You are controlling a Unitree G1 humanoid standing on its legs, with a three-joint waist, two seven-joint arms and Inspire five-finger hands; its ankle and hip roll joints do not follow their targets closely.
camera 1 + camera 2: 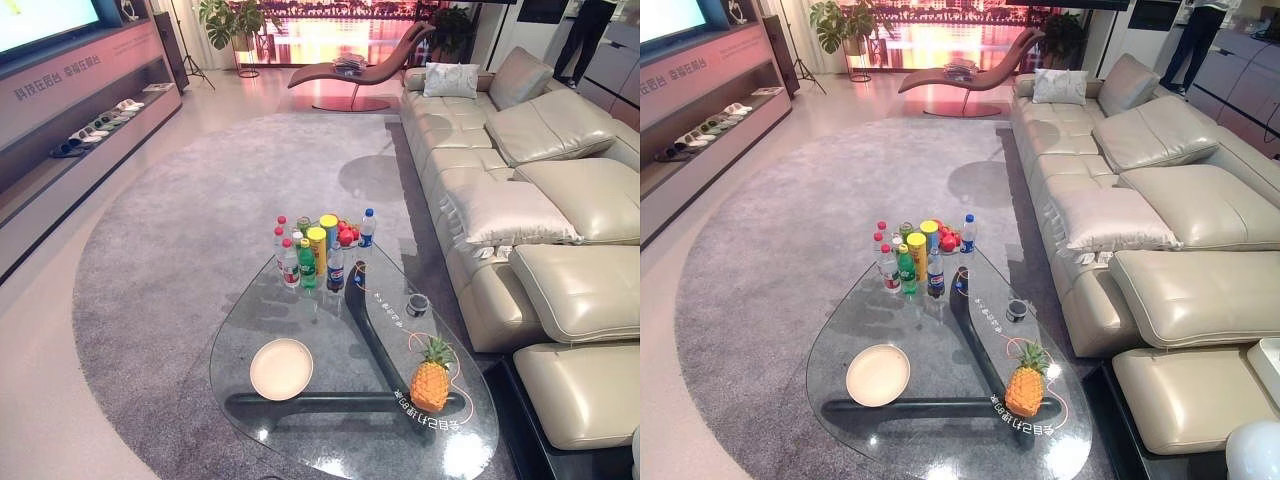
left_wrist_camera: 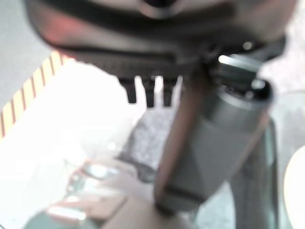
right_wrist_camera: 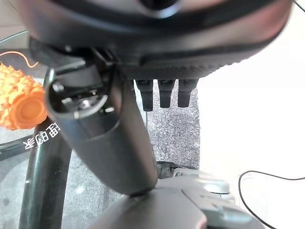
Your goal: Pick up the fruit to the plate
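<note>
Robot hand on the right (image 3: 162,93) hangs low beside the glass surface (image 1: 300,320) with its fingers straight and relaxed, gripping nothing; its wrist view looks past the thumb to the pineapple (image 3: 19,102), which lies close by on that side. Opposite it, the left robot hand (image 2: 150,90) shows short straight fingertips and likewise holds nothing, with a pale curved edge, possibly the plate, at the border of its wrist view. Taking the pineapple (image 1: 431,378) as the landmark: it lies on its side on the near corner of the surface, on the sofa side, leaves pointing away from the robot, so it is the fruit nearest the robot and probably the easiest first target. The plate (image 1: 281,368) lies bare on the same near edge, well apart from the pineapple toward the shelf side, with the dark base of the surface running under the glass between them. Farther from the pineapple, at the far tip of the surface, a cluster of bottles (image 1: 305,262) and yellow cans (image 1: 319,243) crowds round some red fruit (image 1: 346,234), which sits behind them and looks harder to reach. A small dark cup (image 1: 417,304) stands between that cluster and the pineapple. My reading is that the task has not begun: both hands are parked, and the right one is best placed for the pineapple.
</note>
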